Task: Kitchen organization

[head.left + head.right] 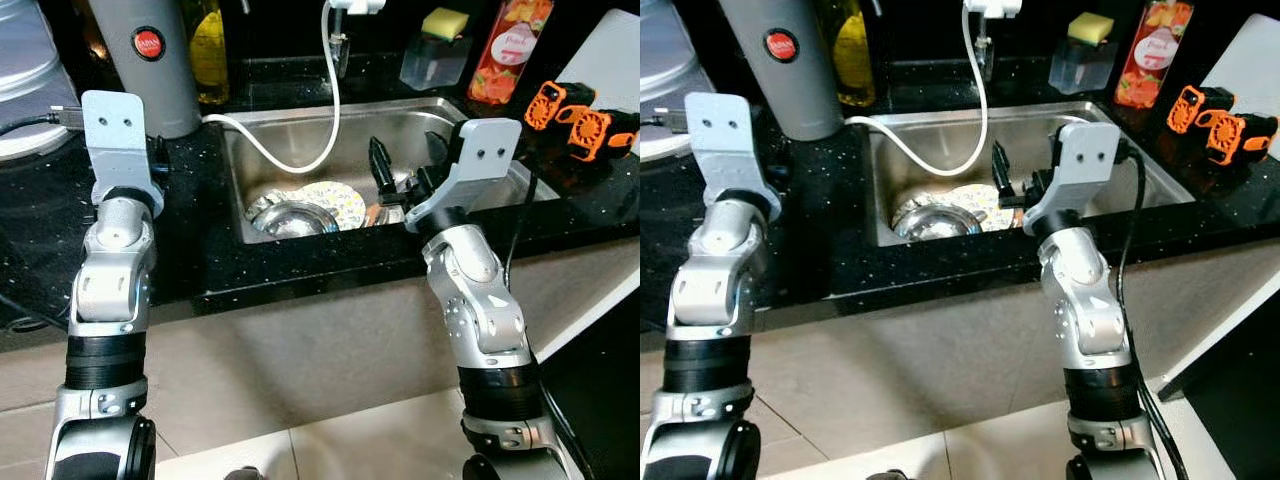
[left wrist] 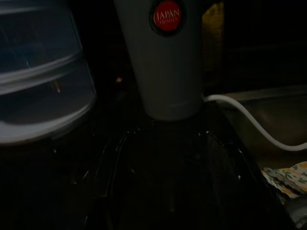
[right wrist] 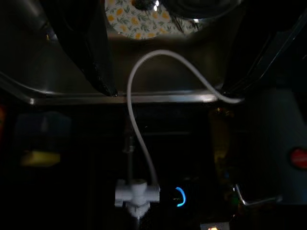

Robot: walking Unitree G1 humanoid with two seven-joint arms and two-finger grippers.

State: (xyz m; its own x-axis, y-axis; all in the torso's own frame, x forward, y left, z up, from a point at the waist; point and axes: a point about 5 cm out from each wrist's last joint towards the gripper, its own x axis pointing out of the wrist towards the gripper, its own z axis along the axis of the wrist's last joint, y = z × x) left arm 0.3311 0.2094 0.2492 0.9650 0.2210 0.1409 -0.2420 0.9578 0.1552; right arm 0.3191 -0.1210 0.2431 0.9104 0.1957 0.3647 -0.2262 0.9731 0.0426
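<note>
Right pincer (image 1: pixel 402 172) held over sink (image 1: pixel 500 150), fingers spread, nothing gripped. Steel bowl (image 1: pixel 295 217) and floral plate (image 1: pixel 335 201) lie below on sink floor, white hose (image 1: pixel 300 160) draped just above. Descent best kept clear of hose; bowl rim judged easiest hold. Left pincer (image 2: pixel 168 177) parked over dark counter (image 1: pixel 190 230) near grey canister (image 1: pixel 150 60); fingers appear parted.

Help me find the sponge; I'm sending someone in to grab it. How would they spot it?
Start at the steel sink in the black counter. Behind its far right corner stands a clear holder beside a red bottle. The sponge on top is the yellow block.
</note>
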